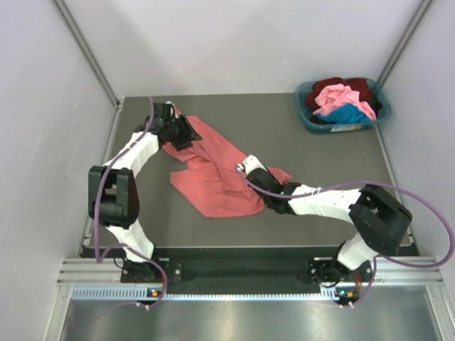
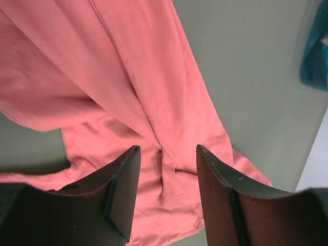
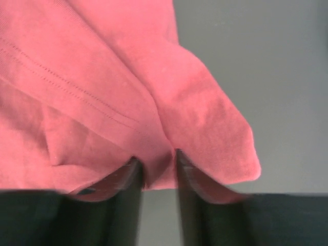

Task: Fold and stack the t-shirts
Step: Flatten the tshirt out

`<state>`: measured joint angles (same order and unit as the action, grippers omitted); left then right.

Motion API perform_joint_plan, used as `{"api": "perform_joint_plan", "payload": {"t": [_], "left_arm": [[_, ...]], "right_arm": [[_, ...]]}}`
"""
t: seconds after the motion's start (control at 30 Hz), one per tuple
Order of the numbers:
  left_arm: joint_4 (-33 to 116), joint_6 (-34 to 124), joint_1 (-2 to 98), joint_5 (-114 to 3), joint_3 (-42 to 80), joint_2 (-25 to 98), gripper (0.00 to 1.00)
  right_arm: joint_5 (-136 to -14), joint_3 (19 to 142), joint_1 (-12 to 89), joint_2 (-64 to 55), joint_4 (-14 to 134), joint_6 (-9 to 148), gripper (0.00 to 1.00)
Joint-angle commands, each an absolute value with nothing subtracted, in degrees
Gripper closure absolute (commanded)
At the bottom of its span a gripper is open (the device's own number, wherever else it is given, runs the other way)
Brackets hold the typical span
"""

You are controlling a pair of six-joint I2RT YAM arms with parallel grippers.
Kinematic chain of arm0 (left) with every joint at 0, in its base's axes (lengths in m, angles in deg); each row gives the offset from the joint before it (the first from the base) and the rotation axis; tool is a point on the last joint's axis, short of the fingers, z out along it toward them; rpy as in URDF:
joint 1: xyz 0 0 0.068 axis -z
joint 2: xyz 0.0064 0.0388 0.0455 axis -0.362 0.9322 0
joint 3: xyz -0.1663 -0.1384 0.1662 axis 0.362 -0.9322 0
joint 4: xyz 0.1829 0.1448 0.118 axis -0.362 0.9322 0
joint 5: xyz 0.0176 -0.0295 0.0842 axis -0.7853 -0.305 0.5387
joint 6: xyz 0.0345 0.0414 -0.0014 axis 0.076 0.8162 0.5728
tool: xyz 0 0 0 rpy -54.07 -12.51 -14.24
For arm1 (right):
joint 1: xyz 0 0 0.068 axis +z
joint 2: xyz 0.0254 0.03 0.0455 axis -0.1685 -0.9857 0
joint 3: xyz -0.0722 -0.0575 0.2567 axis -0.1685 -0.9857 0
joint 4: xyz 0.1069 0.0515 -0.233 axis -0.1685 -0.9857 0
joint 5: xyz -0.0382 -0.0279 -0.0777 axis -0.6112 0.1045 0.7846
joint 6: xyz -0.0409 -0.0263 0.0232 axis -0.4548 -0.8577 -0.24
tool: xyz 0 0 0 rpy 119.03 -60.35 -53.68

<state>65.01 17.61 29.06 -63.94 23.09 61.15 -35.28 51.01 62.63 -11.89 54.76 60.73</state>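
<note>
Right gripper closing on fold of salmon-red t-shirt; cloth crumpled, creased.

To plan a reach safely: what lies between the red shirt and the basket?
Only bare table between shirt and basket; the top view shows it.

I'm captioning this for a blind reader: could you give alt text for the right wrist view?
The right tool is closing on a fold of a salmon-red shirt close to a stitched hem. The shirt fills the left of the view, and grey table shows on the right.
</note>
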Motion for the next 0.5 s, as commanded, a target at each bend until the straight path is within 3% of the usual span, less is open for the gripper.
{"api": "perform_joint_plan", "payload": {"t": [0.0,0.17,0.47], "left_arm": [[64.9,18.6,28.2,-62.9,26.3,62.8,0.47],[65.3,20.4,26.9,-57.7,32.5,67.1,0.48],[64.8,23.4,24.7,-45.1,49.9,84.2,0.51]], "right_arm": [[-31.1,53.0,63.9,-10.3,57.5,59.3,0.73],[-30.3,51.3,64.0,-6.8,58.1,59.1,1.0],[-37.2,49.3,64.1,0.8,56.2,64.3,1.0]]}}
